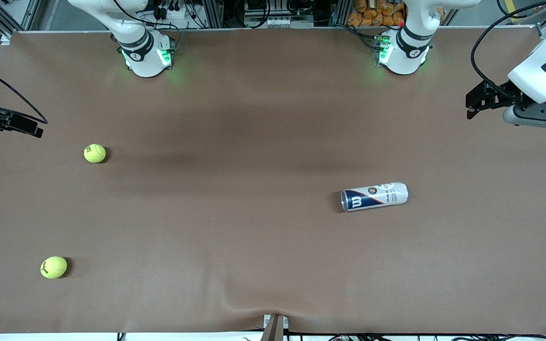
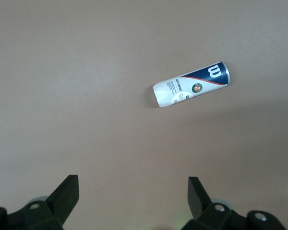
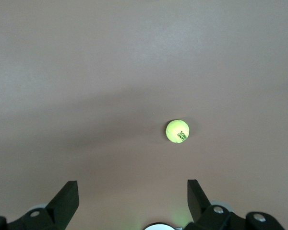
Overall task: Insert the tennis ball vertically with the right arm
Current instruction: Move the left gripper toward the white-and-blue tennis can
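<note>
the right gripper (image 3: 129, 201), jaws wide and empty, hangs over the table's edge near the tennis ball (image 1: 95, 153). it should centre over that ball before descending. the can (image 1: 375, 196) lies on its side; the left gripper (image 2: 132, 201), also released, waits.

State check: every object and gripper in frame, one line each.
Tennis ball can: lying on its side on the table, toward the left arm's end, no ball in it that shows.
Farther tennis ball: loose on the table, toward the right arm's end.
Nearer tennis ball: loose, untouched.
Left gripper: open, empty, up over the table.
Right gripper: open, empty, over the table beside the farther ball.
</note>
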Controlling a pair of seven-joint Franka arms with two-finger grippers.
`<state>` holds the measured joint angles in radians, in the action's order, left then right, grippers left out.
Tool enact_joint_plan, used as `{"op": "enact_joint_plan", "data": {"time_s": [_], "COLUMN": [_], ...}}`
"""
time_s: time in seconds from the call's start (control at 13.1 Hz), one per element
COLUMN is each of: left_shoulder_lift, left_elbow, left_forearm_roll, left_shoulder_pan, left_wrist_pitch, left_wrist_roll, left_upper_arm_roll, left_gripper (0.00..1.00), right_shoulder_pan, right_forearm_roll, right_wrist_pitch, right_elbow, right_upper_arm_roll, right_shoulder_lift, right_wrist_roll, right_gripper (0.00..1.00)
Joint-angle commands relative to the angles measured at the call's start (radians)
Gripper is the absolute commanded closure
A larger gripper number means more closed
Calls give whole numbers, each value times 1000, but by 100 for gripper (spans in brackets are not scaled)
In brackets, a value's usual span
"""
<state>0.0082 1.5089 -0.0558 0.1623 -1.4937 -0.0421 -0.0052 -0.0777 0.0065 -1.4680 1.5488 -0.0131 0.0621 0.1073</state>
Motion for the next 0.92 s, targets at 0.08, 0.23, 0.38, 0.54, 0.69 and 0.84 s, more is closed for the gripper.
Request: {"op": "enact_joint_plan", "data": {"time_s": [0.08,0.23,0.38,0.54,0.69,0.84], "left_shoulder_lift": [12,13,24,38,52,73], "left_elbow": [-9,-6,-10,-7,-13,-7], "left_forearm_roll": [-12,-13,-15,-15,-15,-19], "left_shoulder_pan": [5,6,10,17,22,42], "left_wrist_pitch": [9,9,9,9,9,9], "left_wrist_roll": [-5,-4,1,5,-5,-4], "left_upper_arm_roll": [-7,-10,-13,-13,-15,-21], "left_gripper": [0,0,0,0,0,0], "right_shoulder_pan": [-5,-16,-13,-19,-53,-56], "right_forearm_roll": [9,15,6,3,10,10], "right_wrist_pitch": [12,73,78,69,69,71], "right_elbow": [-7,-12,-12,-10,4,13], "right_upper_arm_roll": [4,4,4,4,4,4], "right_shoulder_lift": [11,34,44,61,71,70], "right_wrist_roll": [-3,2,-3,-9,-44,-46], "right_gripper": [0,0,0,0,0,0]}}
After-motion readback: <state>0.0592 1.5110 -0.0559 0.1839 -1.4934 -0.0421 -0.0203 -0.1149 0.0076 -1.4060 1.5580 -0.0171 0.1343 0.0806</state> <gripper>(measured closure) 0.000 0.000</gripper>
